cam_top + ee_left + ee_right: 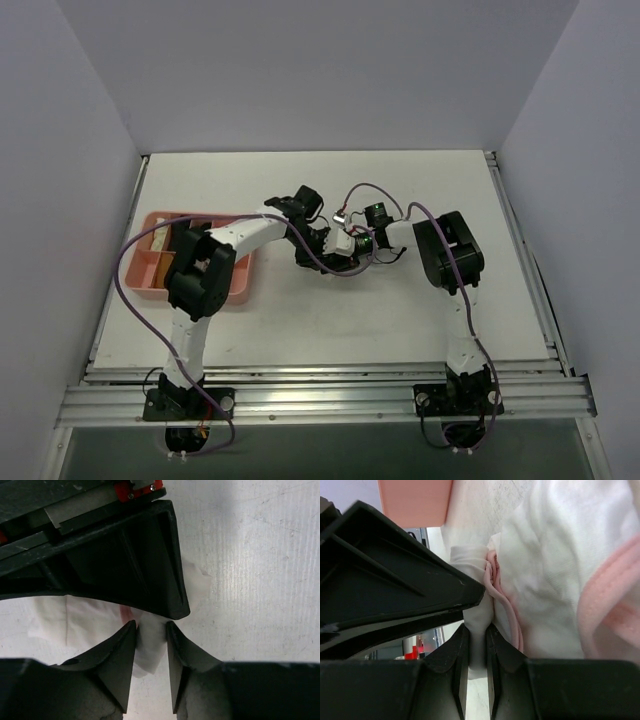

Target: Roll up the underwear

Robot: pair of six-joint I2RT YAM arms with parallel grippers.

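The underwear [343, 243] is a small white garment with pink trim, bunched at the middle of the table between both grippers. In the left wrist view it [150, 645] lies on the table and a fold of it sits between the fingers of my left gripper [151, 630], which is closing on it. In the right wrist view the white cloth with pink edge [540, 580] fills the frame, and my right gripper [477, 632] is shut on a fold of it. In the top view the left gripper [325, 243] and right gripper [358, 243] meet at the garment.
A pink tray [243, 285] holding rolled garments stands at the left of the table, partly under the left arm. A corner of it shows in the right wrist view [415, 500]. Cables loop around both arms. White walls enclose the table.
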